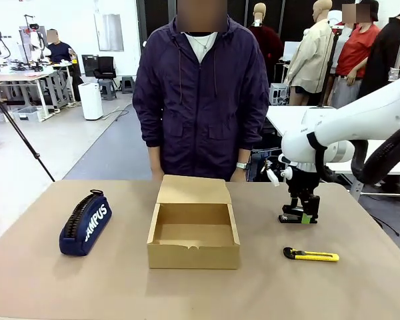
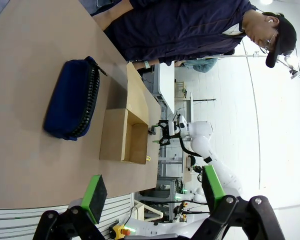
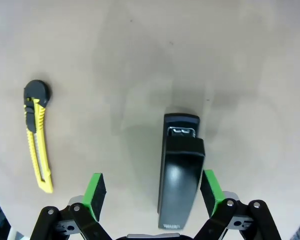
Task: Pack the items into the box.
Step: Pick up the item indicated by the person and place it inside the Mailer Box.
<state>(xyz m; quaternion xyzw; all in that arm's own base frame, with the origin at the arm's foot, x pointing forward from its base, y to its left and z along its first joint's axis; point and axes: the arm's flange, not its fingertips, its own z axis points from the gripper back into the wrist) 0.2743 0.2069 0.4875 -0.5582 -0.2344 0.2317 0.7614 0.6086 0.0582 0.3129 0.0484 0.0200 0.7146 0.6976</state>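
The brown cardboard box [image 1: 193,227] stands open in the middle of the table, its lid flap raised toward the person. A navy "CAMPUS" pencil case [image 1: 85,223] lies to its left. The yellow-and-black utility knife [image 1: 311,255] lies to its right. My right gripper [image 1: 300,215] is down at the table, open, straddling the small black stapler [image 1: 288,218]. In the right wrist view the stapler [image 3: 180,172] lies between the green pads [image 3: 95,190], closer to the right one, with the knife [image 3: 37,142] off to the left. My left gripper [image 2: 152,192] hangs open and empty, off from the pencil case [image 2: 72,100] and box [image 2: 125,135].
A person in a dark purple jacket [image 1: 200,93] stands at the table's far edge, hands low behind the box. The brown tabletop [image 1: 360,287] has free room in front of the box and around the knife.
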